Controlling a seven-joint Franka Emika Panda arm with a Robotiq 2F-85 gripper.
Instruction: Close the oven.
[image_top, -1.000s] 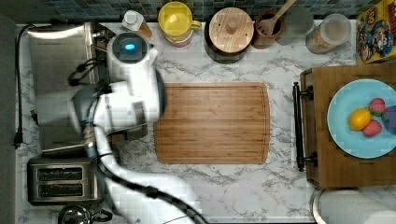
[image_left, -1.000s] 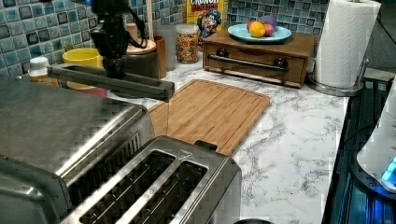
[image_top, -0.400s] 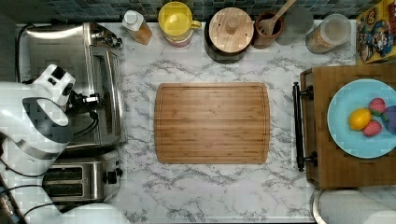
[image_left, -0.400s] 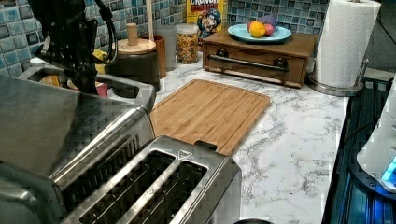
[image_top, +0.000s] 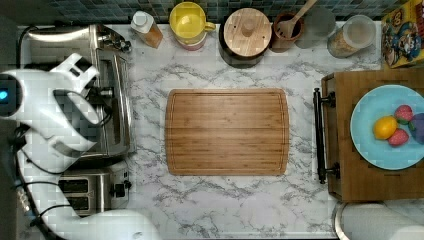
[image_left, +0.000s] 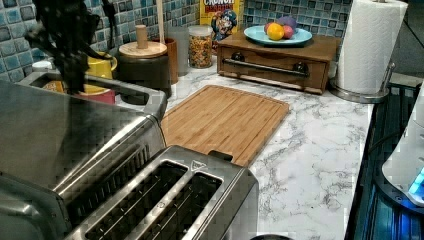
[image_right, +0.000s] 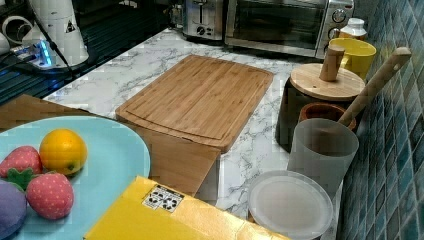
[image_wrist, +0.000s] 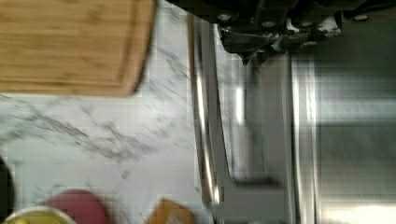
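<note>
The oven (image_top: 55, 45) is a boxy steel unit at the top view's left edge. Its glass door stands nearly upright against the front, with the bar handle (image_top: 129, 115) along its upper edge. In the left view the oven (image_left: 60, 140) sits in the foreground, and the handle (image_left: 135, 92) is raised at its far side. The right view shows the oven (image_right: 285, 25) with its door up. My gripper (image_top: 100, 95) hangs over the door's top edge. It appears as a dark blurred shape (image_left: 72, 65) above the oven. In the wrist view it (image_wrist: 261, 44) is just above the door, near the handle (image_wrist: 203, 116).
A two-slot toaster (image_top: 92, 192) stands beside the oven. A bamboo cutting board (image_top: 227, 132) lies mid-counter. A yellow mug (image_top: 187, 20), a wood-lidded canister (image_top: 247, 30) and jars line the back wall. A wooden box (image_top: 350, 175) holds a plate of fruit. A paper towel roll (image_left: 370, 45) stands beside it.
The arm swung from beside the cutting board to over the oven. The door rose from partly open to nearly upright.
</note>
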